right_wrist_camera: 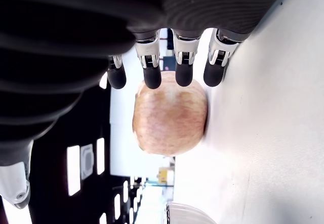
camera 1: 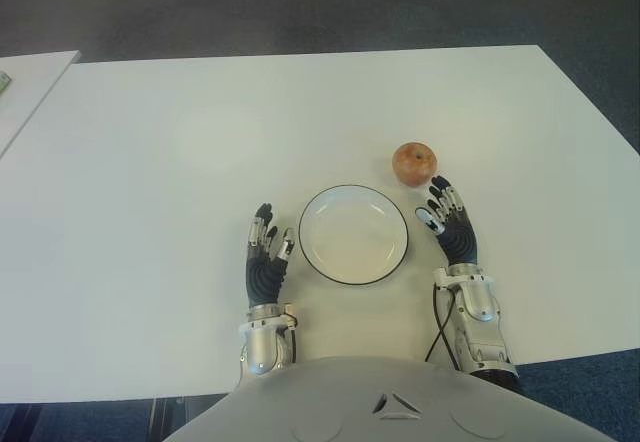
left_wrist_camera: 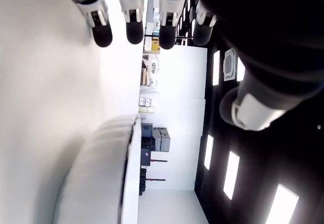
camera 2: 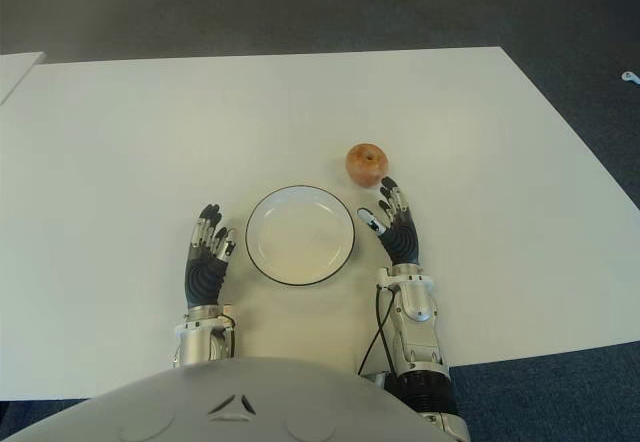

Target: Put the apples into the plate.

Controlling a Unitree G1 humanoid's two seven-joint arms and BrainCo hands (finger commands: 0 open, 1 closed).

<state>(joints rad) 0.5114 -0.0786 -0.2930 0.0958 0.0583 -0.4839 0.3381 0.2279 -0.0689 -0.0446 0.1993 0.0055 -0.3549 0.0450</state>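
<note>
Hands were positioned on either side of the plate (camera 1: 353, 234), near the robot's edge of the white table (camera 1: 150, 162). Left hand (camera 1: 266, 257) showed just to the left of the plate, palm facing inward, fingers extended and slightly spread, holding nothing; its wrist view showed the four fingertips (left_wrist_camera: 134, 29) straight above the table surface, with the plate rim alongside. Right hand (camera 1: 450, 224) showed just to the right of the plate, fingers likewise extended and relaxed, holding nothing, and pointing away from the robot toward the apple (camera 1: 414, 163). Plate was round, white, with a dark rim line, and contained nothing. Apple, the only one visible, stood on the table beyond the plate and to its right, apart from the rim and just ahead of the right hand's fingertips. Right wrist view showed the apple (right_wrist_camera: 169, 118) resting on the table directly in front of the extended fingertips (right_wrist_camera: 151, 77); contact between fingertips and apple could not be determined. Table surface extended well beyond the apple to a dark floor (camera 1: 300, 7).
</note>
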